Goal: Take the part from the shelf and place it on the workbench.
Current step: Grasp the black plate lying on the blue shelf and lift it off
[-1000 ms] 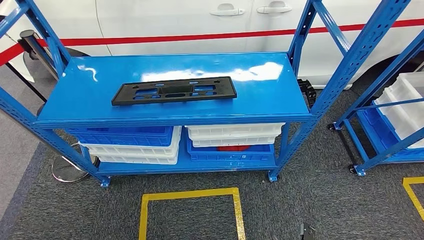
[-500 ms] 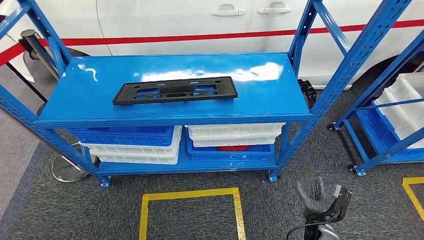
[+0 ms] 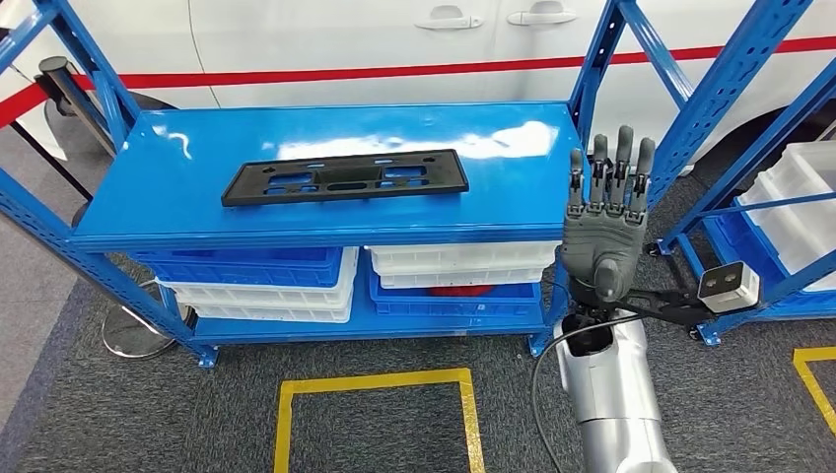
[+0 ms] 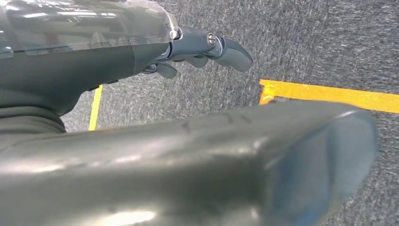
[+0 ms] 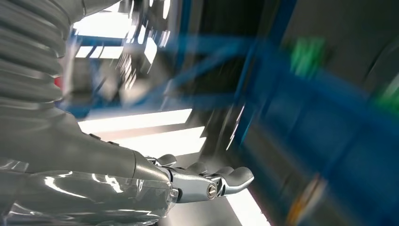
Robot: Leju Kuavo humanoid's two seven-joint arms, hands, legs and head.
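**Part untouched, right hand raised**

On the shelf's top deck, near the middle, the black part lies flat, ungrasped. The right hand hovers by the shelf's right front corner, fingers spread, holding nothing. Grasp, carry and placing all remain, by my reading. The left wrist view adds the left hand, fingers loosely extended and empty, above grey carpet; the right wrist view is motion-blurred.
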